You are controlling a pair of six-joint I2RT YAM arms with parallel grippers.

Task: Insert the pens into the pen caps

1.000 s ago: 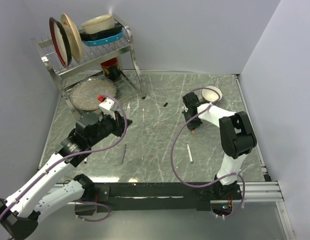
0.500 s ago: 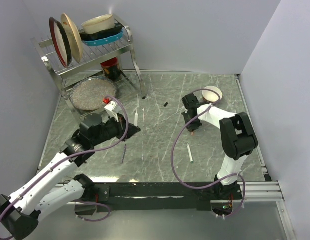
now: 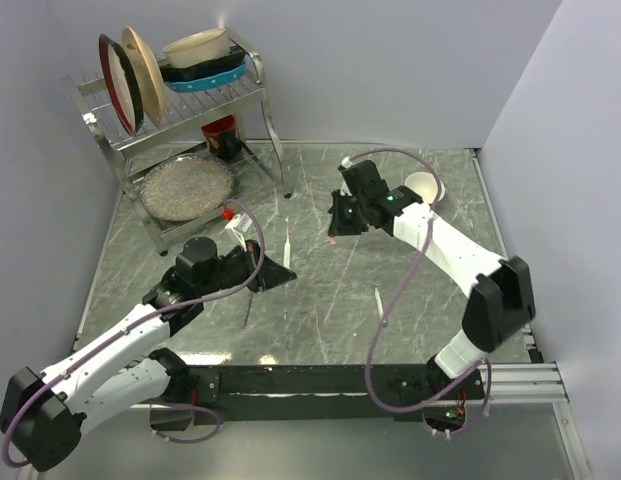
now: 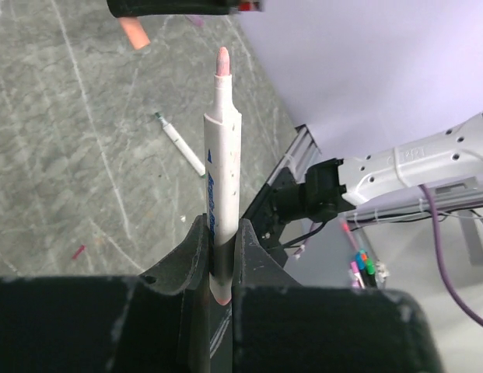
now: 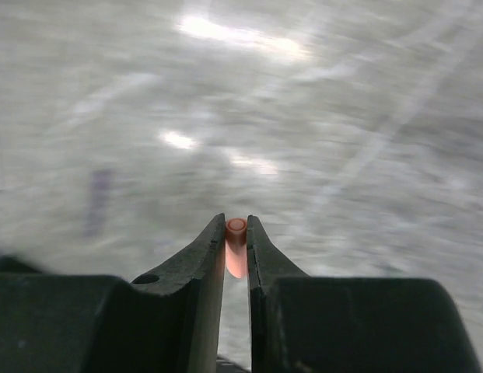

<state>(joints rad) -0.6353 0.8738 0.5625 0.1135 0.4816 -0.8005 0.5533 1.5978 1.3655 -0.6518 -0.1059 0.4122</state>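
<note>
At far left, a rack (image 3: pixel 170 100) with plates, no part of the job. Near the left arm, a thin dark stick (image 3: pixel 247 308) flat on the worktop (image 3: pixel 320 290), too small to tell whether a pen. Next, the left claw (image 3: pixel 278 272) clenched on a pen (image 3: pixel 287 243), clear of the worktop; from the left wrist, pinched low on the white barrel, bare pinkish nib (image 4: pixel 222 58) pointing away and free. Further right, the right claw (image 3: pixel 335 232) grasping an orange cap (image 3: pixel 333 241), also off the worktop, near the held pen but apart from it; from the left wrist, cap (image 4: pixel 134 31) off to one side of the nib, not in line. From the right wrist, cap (image 5: pixel 236 247) squeezed between both fingertips, one round end showing; mouth or closed end, cannot tell. Lower right, a green-ended pen (image 3: pixel 379 305) lying loose, and by the far right edge a bowl (image 3: pixel 424 187). Looks like the mating step: pen and cap each in hand, not yet joined. Calls next for bringing the cap's mouth onto the nib's axis, closing the gap slowly, then pressing until seated. Likely to skid off or twist in the grip if met at an angle.
</note>
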